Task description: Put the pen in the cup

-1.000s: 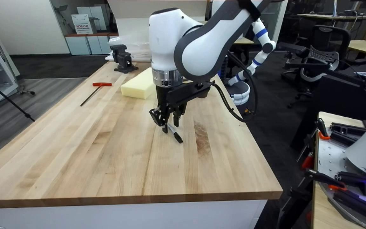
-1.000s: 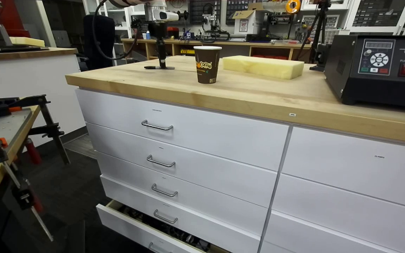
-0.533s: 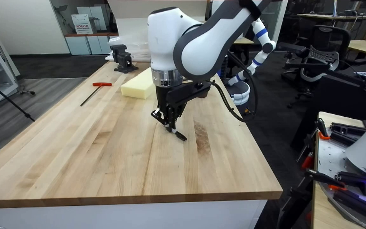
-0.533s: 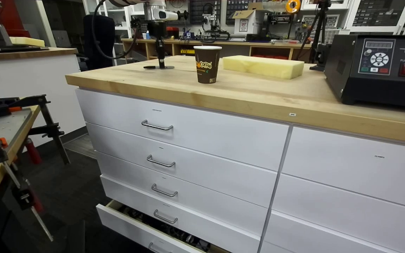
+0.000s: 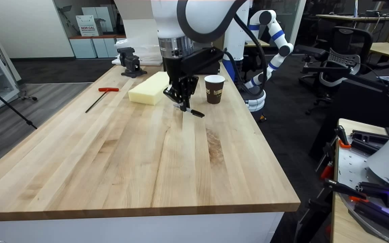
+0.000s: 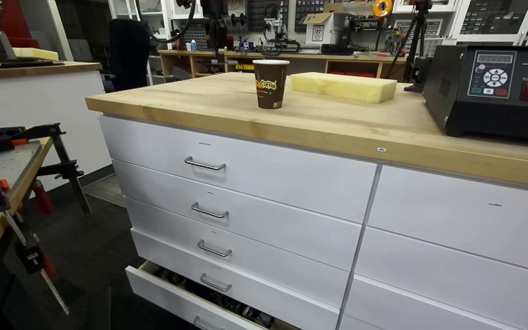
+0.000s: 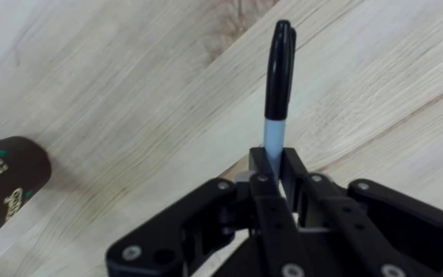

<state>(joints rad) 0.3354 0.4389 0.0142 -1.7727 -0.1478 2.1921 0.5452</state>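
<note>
The pen (image 5: 197,113) has a black cap and a pale barrel. My gripper (image 5: 183,107) is shut on the barrel and holds the pen about level above the table. In the wrist view the black cap (image 7: 279,73) sticks out beyond the closed fingertips (image 7: 275,163). The dark brown cup (image 5: 214,90) with a pale rim stands upright on the table, to the right of and behind the pen in that exterior view. The cup also shows in an exterior view (image 6: 270,87) and at the left edge of the wrist view (image 7: 8,177). There the gripper (image 6: 219,52) is raised and the pen cannot be made out.
A yellow foam block (image 5: 149,89) lies behind the gripper, left of the cup. A red-handled tool (image 5: 108,89) lies farther left on the wooden table (image 5: 113,175). A black vise (image 5: 132,62) stands at the back. A black box (image 6: 493,91) stands on the table.
The gripper closed on the pen, then lifted it off the table and moved back toward the foam and cup. The cup, hidden behind the arm before in an exterior view, now shows.
</note>
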